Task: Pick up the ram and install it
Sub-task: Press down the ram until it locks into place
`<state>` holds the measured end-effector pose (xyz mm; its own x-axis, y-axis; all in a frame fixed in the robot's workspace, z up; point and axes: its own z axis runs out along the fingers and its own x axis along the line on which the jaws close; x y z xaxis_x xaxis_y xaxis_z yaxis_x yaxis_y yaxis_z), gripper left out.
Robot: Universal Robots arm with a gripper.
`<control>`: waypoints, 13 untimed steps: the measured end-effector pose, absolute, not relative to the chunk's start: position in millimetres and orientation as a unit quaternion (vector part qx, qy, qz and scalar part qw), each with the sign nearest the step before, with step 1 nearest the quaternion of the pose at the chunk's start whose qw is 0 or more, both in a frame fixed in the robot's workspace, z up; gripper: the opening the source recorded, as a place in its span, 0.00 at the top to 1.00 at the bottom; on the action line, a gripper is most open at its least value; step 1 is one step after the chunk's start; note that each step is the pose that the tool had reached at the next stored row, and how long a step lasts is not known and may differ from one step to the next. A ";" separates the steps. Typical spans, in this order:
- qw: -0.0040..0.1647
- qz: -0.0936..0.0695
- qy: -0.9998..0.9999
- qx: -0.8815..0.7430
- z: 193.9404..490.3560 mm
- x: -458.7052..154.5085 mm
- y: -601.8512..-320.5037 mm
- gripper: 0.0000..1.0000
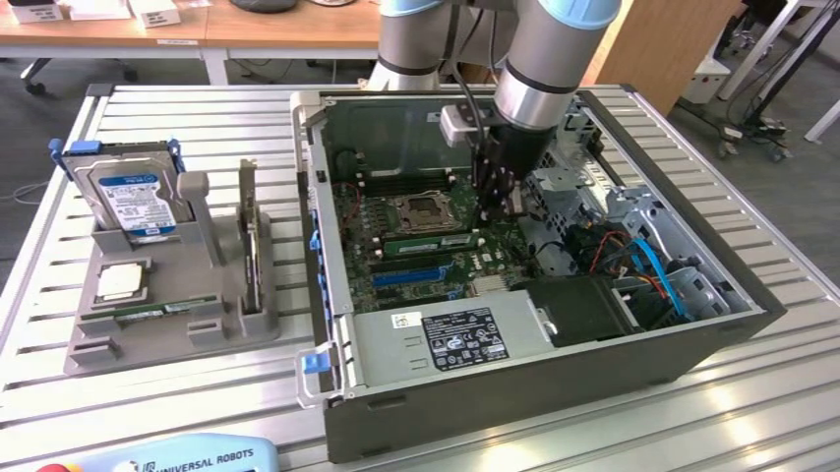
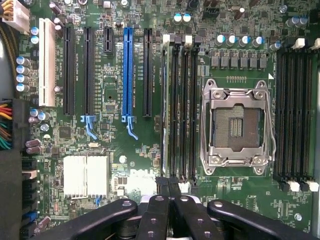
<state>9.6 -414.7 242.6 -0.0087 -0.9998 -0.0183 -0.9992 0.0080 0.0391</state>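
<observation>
We see the gripper (image 2: 168,187) with its fingers pressed together, low inside the open computer case (image 1: 525,379), right above the motherboard (image 2: 115,150). Its tips meet at one end of a ram (image 1: 435,240) seated in the slots beside the empty processor socket (image 2: 237,125). A second ram (image 1: 151,311) lies in the grey holder (image 1: 171,329) on the table (image 1: 39,295), at the exterior view's left, below the hard drive (image 1: 132,197).

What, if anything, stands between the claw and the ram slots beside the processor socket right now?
Nothing visible. The shut claw hangs right over the slot bank beside the socket, with no cable or part between. One ram already appears seated in that bank.
</observation>
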 end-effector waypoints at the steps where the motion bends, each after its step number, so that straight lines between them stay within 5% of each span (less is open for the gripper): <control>1: 0.007 -0.020 -0.710 0.704 241.8 9.6 -414.7 0.90; 13: 0.007 -0.020 -0.710 0.704 236.1 9.7 -414.7 0.90</control>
